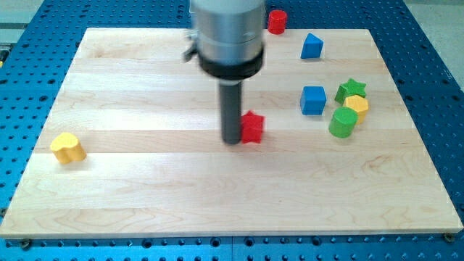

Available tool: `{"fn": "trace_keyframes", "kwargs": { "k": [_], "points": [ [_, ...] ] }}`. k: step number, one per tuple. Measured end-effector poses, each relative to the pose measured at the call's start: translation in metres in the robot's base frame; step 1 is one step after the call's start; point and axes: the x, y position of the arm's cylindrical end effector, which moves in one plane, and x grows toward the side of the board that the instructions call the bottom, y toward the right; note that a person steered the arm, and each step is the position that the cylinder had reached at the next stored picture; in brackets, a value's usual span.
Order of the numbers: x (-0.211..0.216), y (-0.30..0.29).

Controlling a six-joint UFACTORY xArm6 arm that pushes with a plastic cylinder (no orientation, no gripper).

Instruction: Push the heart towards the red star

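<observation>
Bare wood of the bench [217, 196] is lying nearest the camera, running wide and free along the view's bottom. Over it, my rod is hanging straight down from a grey cylinder with a black collar that is being cut off by the view's top, so the rest of the arm is not showing. My tip [232, 140] is resting on the board near its middle, just at the left of the red star [251, 127], touching it or nearly so; I cannot tell which. As the end effector is a plain rod, it is grasping nothing. The yellow heart [67, 147] is sitting far off at the view's left, close to the board's left edge, well apart from my tip and the star, with open board lying between them. At the view's right, a blue cube [313, 100], a green star [351, 90], a yellow block [357, 106] and a green cylinder [343, 122] are crowding together, the yellow block's shape being partly hidden. A blue block [312, 46] is standing higher up, and a red cylinder [276, 21] is sitting at the board's top edge.
</observation>
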Motion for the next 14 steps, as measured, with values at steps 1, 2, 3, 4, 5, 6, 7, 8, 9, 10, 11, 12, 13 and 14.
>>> {"fn": "trace_keyframes", "kwargs": {
  "k": [1,2,3,4,5,6,7,8,9,10,11,12,13,14],
  "points": [
    [-0.026,0.064],
    [-0.025,0.106],
    [0.037,-0.034],
    [0.09,-0.181],
    [0.073,-0.319],
    [0.033,-0.278],
    [-0.003,-0.168],
    [0.0,-0.166],
    [0.019,-0.284],
    [0.065,-0.234],
    [0.027,-0.142],
    [0.017,-0.064],
    [0.038,-0.123],
    [0.061,-0.048]
  ]
}}
